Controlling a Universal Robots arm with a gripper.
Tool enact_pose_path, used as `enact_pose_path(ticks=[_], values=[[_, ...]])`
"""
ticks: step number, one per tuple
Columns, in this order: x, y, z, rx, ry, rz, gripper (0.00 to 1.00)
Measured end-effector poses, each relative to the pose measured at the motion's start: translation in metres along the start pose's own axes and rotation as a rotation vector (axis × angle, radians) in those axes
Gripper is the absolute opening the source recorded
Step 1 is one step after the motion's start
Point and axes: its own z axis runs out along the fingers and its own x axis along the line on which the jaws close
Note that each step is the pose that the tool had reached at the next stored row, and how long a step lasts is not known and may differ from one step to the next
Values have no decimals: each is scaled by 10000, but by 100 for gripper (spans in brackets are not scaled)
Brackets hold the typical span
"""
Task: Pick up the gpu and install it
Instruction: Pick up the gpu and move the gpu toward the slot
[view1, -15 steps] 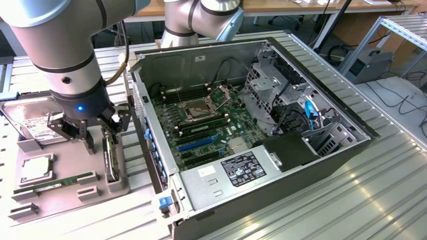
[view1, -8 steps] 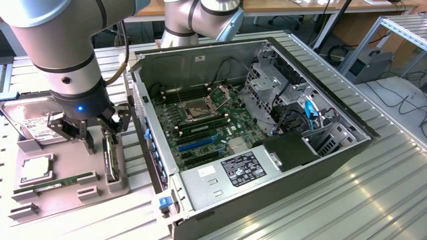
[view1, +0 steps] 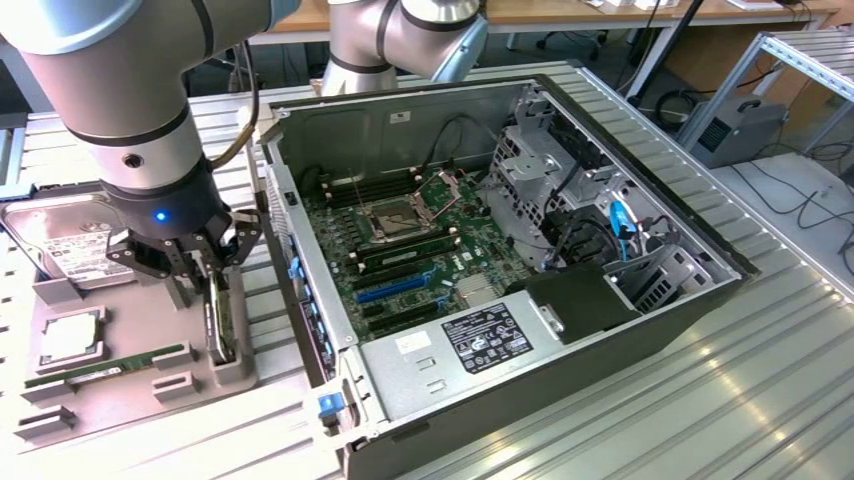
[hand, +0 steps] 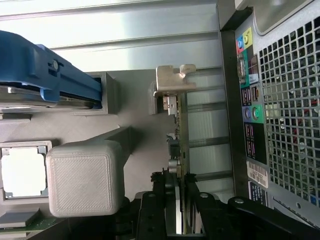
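My pincer (view1: 203, 262) stood over the grey printed holder (view1: 127, 375), its fingers straddling the gpu (view1: 216, 318), which sat edge-on in its slot directly beneath me. In the wrist view the two dark fingers (hand: 150, 210) lay just beside either face of the card (hand: 179, 150); I could not tell whether they had clamped it.

Risks noted:
- The card is very thin edge-on. If my pads met it off-centre, it could tilt in the slot or slip as I lifted it.
- Its silver end bracket (hand: 172, 80), at the far end from my fingers, has a bent tab. That tab could catch on the holder wall.
- The open computer case (view1: 507, 260) stood close alongside me. A tilted card might strike its sheet-metal edge.

Materials: the holder is matte grey plastic with fine layered ridges and blocky posts. The card is slim, green and rigid, with small components along one face. The case wall is perforated metal. A silver hard drive (view1: 60, 240), a square processor (view1: 70, 340) and a narrow green memory stick (view1: 107, 365) lay in the holder on my far side from the case.
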Motion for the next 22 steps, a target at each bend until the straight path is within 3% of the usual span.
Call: enact_pose_path(ticks=[13,22], values=[[-1,0,-5,9,-5,-1,27],[-2,2,-86,16,-3,0,27]])
